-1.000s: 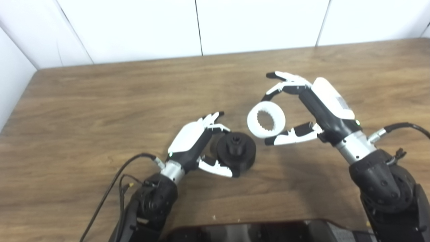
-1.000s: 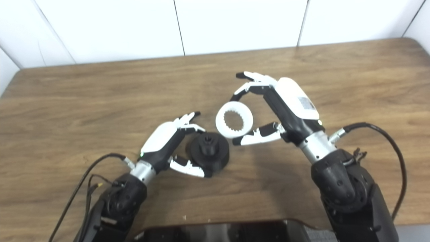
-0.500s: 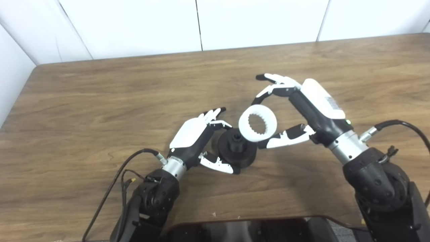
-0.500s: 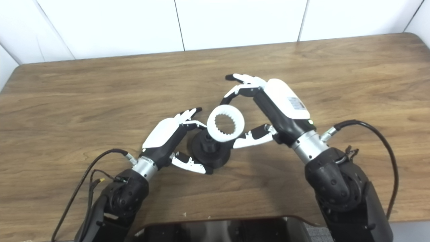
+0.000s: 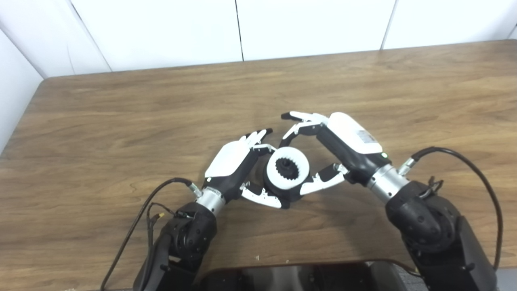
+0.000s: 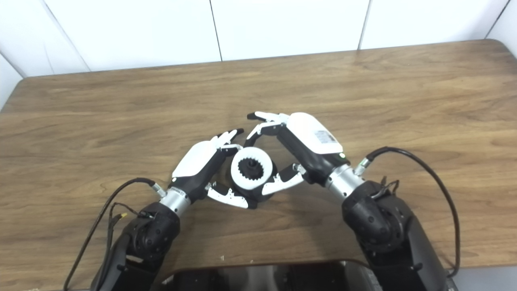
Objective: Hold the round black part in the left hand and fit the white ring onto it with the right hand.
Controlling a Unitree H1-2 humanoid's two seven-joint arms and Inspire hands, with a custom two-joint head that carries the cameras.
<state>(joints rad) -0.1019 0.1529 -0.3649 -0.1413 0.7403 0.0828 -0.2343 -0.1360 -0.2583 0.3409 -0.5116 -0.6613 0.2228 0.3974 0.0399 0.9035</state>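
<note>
At centre frame on the worktop (image 5: 121, 121), we braced the round black part (image 5: 282, 194) in our left hand (image 5: 238, 169); our right hand (image 5: 323, 155) held the white ring (image 5: 287, 169) over its hub. Next, we judged, pressing down squarely with teeth aligned.

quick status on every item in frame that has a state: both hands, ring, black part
left hand: shut on the round black part, fingers and thumb around its sides.
right hand: shut on the white ring, thumb below, fingers above.
white ring: over the black part, its centre hub showing through the toothed hole; fully seated or not, cannot tell.
round black part: upright on the table, mostly covered by the ring.
</note>
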